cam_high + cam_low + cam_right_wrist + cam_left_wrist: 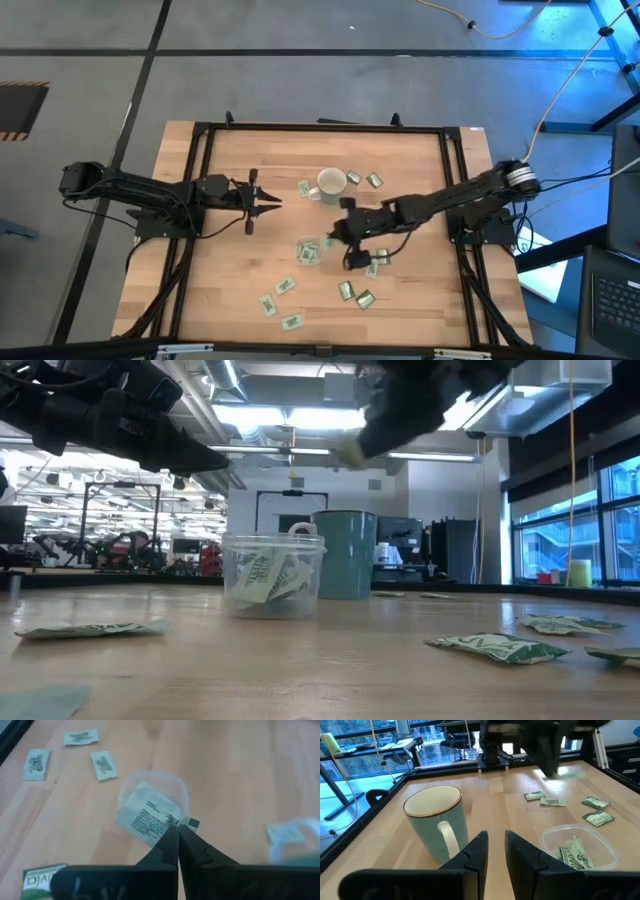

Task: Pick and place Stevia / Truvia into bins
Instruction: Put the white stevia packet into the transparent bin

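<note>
Wooden bench (pixel 230 290) seen from above, framed by a dark metal rail, with one dark arm reaching in from each side.

Left arm stretched from the bench's left edge toward the middle, its left hand (pixel 262 203) hovering with fingers (pixel 475 855) slightly parted, holding nothing, aimed at the mug and cup.

Right arm reaching in from the right edge, its right hand (pixel 176 837) raised above the bench, near the middle, closed tight and pinching one white sachet (pixel 147 817) by its edge. Held sachet hanging directly over the clear cup in the right wrist view.

Pale green mug (pixel 434 820) with a white handle, standing upright toward the far edge of the bench, near the centre.

Clear plastic cup (pixel 272 573), round and upright, sitting just nearer than the mug, close to the bench's centre. Several green and white sachets (pixel 268 575) already inside it, leaning against the wall.

Loose sachets (pixel 283 287) scattered flat on the bench: a few by the mug toward the far edge, more spread across the near half toward the near edge, both left and right of centre. Printed green lettering visible on some; others too small to read.
</note>
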